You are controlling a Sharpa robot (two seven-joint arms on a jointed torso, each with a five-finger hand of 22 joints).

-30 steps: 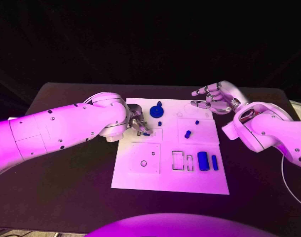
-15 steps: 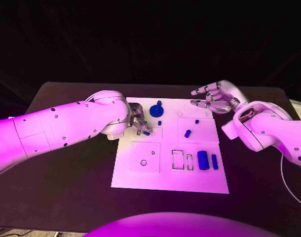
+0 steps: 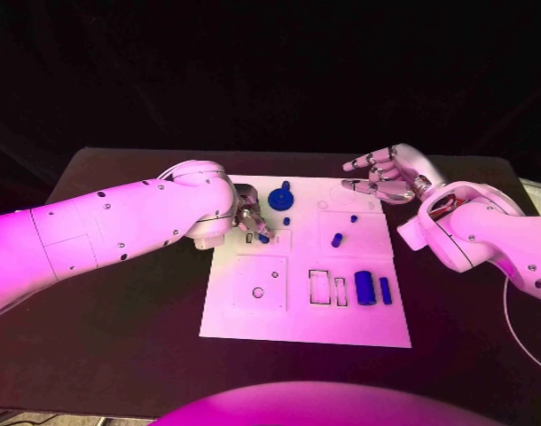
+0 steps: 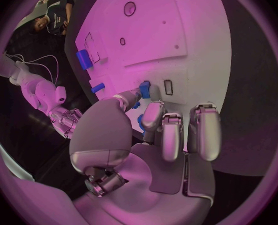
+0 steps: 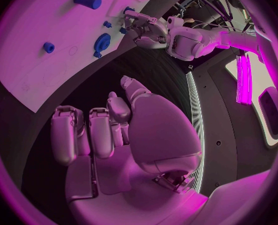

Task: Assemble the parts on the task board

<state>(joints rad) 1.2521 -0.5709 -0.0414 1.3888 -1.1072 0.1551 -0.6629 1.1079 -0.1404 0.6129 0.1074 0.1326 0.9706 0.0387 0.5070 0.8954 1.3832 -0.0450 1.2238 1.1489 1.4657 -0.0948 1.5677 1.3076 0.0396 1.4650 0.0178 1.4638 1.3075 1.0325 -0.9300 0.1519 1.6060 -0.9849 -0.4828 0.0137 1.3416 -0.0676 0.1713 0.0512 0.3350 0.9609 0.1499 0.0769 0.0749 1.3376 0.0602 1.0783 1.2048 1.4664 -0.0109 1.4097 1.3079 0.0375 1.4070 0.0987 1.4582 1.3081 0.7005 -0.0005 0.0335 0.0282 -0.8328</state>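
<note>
The white task board (image 3: 299, 315) lies mid-table. My left hand (image 3: 243, 217) hovers over its far-left part and pinches a small blue part (image 3: 263, 236) between thumb and a finger. In the left wrist view, that blue part (image 4: 144, 89) sits at the fingertips, beside a small rectangular slot (image 4: 168, 86). My right hand (image 3: 386, 175) hangs over the board's far right corner, fingers apart, holding nothing. On the board lie a blue gear-like piece (image 3: 282, 193), a short blue peg (image 3: 337, 240) and two blue bars (image 3: 365, 287).
Empty rectangular slots (image 3: 319, 287) sit left of the bars, and a round hole (image 3: 259, 293) lies in the near-left square. Dark table (image 3: 130, 346) surrounds the board. The right wrist view shows the gear-like piece (image 5: 103, 42) and my left hand (image 5: 145, 29).
My left arm has rolled slightly and its hand has stayed over the same spot, still pinching the blue part. The right hand has stayed in place.
</note>
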